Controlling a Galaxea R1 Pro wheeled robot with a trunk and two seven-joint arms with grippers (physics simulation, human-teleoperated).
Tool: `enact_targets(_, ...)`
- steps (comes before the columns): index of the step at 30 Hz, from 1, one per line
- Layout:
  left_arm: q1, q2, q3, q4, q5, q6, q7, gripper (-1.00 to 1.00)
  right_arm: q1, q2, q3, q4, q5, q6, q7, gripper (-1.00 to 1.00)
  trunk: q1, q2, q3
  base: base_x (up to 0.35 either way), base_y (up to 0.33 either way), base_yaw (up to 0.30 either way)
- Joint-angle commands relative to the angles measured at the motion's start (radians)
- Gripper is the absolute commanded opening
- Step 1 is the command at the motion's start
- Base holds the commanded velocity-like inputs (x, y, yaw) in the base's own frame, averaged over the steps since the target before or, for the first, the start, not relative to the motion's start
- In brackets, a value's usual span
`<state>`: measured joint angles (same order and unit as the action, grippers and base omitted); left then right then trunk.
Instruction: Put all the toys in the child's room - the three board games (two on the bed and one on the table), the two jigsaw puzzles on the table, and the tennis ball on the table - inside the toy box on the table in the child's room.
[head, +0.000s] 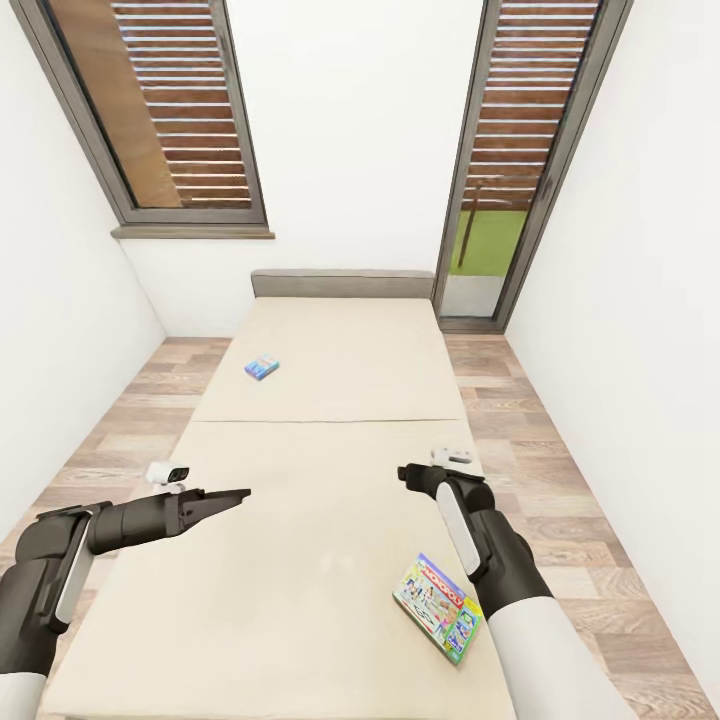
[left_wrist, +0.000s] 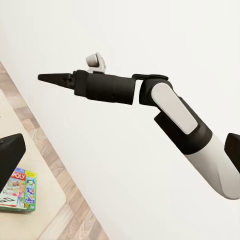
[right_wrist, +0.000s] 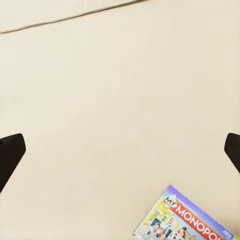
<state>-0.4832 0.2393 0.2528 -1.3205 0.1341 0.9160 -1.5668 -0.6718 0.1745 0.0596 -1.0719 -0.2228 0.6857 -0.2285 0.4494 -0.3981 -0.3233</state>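
Your left pincer (head: 238, 493) was wide open and empty over the bed (head: 300, 560); your right pincer (head: 405, 473) hung wide apart. The Monopoly box (head: 437, 607) lay near the bed's right edge, the small blue box (head: 261, 367) far ahead, with bare mattress between.

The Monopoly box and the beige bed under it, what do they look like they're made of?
The white-green Monopoly game box looks like printed cardboard with a slightly glossy face: flat, sharp edges, colourful artwork. The wide beige bed mattress looks like matte fabric, even in tone with a seam across the middle, though the render shows no weave, so that is a guess.
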Motion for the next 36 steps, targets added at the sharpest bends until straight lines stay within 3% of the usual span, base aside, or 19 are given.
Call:
enact_targets(1, -0.001, 0.001, 0.0, 0.0, -0.001, 0.011, -0.004, 1.0, 0.0, 0.0, 0.001, -0.001, -0.01, 0.002, -0.009, 1.0, 0.001, -0.002, -0.002, 0.0, 0.0, 0.0)
enact_targets(20, -0.001, 0.001, 0.001, 0.0, -0.002, 0.011, -0.004, 1.0, -0.002, 0.0, 0.002, 0.0, -0.007, 0.007, -0.01, 1.0, 0.001, -0.002, -0.003, 0.0, 0.0, 0.0)
enact_targets(36, 0.0, 0.001, 0.002, 0.0, -0.001, 0.011, -0.004, 1.0, -0.007, -0.005, -0.001, 0.008, -0.003, 0.013, -0.012, 1.0, 0.001, -0.002, -0.026, 0.0, 0.0, 0.0)
